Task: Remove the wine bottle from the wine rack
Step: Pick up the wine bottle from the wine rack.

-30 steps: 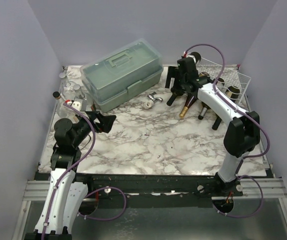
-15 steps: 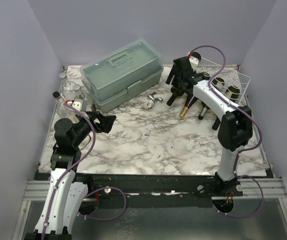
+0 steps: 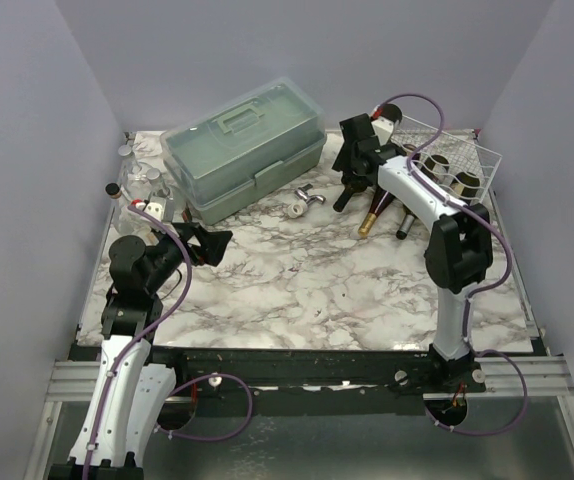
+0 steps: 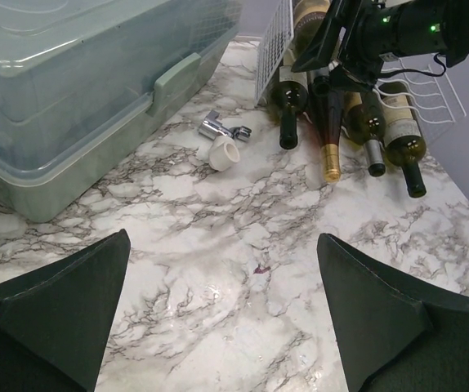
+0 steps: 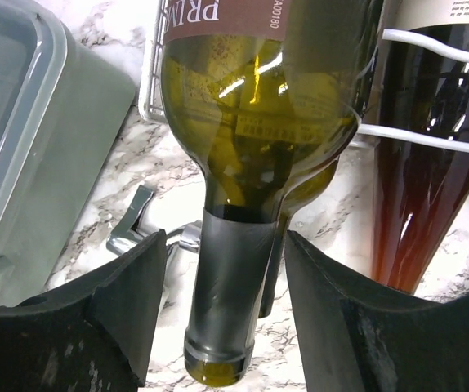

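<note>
The wine bottle (image 5: 255, 106), green glass with a dark grey capsule, fills the right wrist view, its body lying in the white wire wine rack (image 5: 431, 135). My right gripper (image 5: 226, 249) straddles the bottle's neck (image 5: 234, 286), jaws partly closed, with a narrow gap on each side. From above, the right gripper (image 3: 353, 160) is at the near left corner of the wine rack (image 3: 472, 150). Several other bottles lie in the rack with their necks (image 3: 372, 220) pointing out over the table. My left gripper (image 3: 207, 243) rests open above bare marble, far from the rack.
A pale green toolbox (image 3: 242, 145) stands at the back, left of the rack. A chrome fitting (image 3: 309, 195) and a white plug (image 3: 296, 210) lie between them. Small jars (image 3: 132, 185) stand at the far left. A red-wine bottle (image 5: 431, 196) lies to the right.
The right gripper has moved down and tilted and its jaws have narrowed round the bottle's neck. The left arm has not moved.
</note>
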